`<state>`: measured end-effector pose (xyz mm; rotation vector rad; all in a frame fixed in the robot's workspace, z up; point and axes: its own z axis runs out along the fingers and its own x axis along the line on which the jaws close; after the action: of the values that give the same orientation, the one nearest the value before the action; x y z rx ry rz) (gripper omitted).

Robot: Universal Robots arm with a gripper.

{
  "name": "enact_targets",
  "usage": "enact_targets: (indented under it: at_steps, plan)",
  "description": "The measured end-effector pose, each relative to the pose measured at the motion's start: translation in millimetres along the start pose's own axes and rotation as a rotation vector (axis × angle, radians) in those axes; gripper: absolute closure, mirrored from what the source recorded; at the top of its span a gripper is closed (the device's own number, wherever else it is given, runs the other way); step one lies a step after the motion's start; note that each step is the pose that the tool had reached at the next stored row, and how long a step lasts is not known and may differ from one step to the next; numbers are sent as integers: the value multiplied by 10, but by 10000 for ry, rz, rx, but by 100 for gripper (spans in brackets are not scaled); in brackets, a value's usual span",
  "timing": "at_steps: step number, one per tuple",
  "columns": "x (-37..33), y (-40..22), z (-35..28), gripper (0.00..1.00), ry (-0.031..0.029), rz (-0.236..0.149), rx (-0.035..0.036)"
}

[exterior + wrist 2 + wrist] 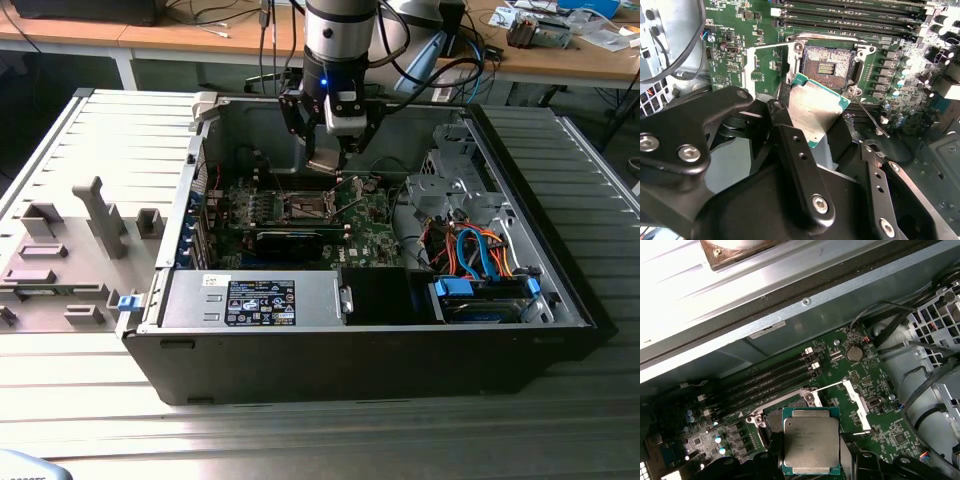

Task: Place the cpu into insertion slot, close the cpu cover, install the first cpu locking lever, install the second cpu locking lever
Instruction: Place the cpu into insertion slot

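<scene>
A ribbed metal desk [300, 440] carries an open computer case [350, 360], which lies on its side. A grey fixture [70, 250] lies on the desk towards the exterior view's left. Inside the case, past a grey power supply [255, 300], lies the green board [375, 240].

The gripper [330, 150] hangs over the board from the arm. In the second wrist view the gripper [812, 120] has its two black fingers [790, 145] closed on opposite edges of the cpu [815, 107]. The chip is tilted with its silver top showing, clear of the board. In the first wrist view the cpu [811, 446] sits between the fingers with its green rim visible.

Just beyond the chip lies the insertion slot [829, 67], its dark recess bare. The cpu cover [746, 70] is swung open beside the slot, and green board shows through its opening. A thin lever [871, 119] stands free on the slot's other side. Behind the slot run the long memory slots [850, 12].
</scene>
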<state>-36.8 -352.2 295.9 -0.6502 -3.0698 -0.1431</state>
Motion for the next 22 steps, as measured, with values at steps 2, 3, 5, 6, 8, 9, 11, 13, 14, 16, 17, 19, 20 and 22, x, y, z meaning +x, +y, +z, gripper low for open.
enact_targets:
  at_steps: [2,3,5,6,8,9,11,13,14,16,17,19,20,22]
  plan:
    - [0,0,1,46,-7,80,-2]
    - [0,0,2,46,-8,92,-2]
    - [0,0,2,46,-12,138,-3]
    - [0,0,3,46,-15,161,-3]
    - [0,0,4,46,-19,218,-4]
    - [0,-1,4,46,-23,256,-5]
    - [0,-1,4,46,-25,282,-5]
    - [0,0,5,46,-27,304,-6]
    - [0,-1,5,46,-28,318,-7]
    - [0,-1,6,46,-31,352,-8]
    - [0,-1,6,46,-33,373,-7]
    - [0,-1,7,46,-35,402,-7]
    - [0,-1,7,46,-37,417,-8]
    - [0,-1,8,46,-40,447,-9]
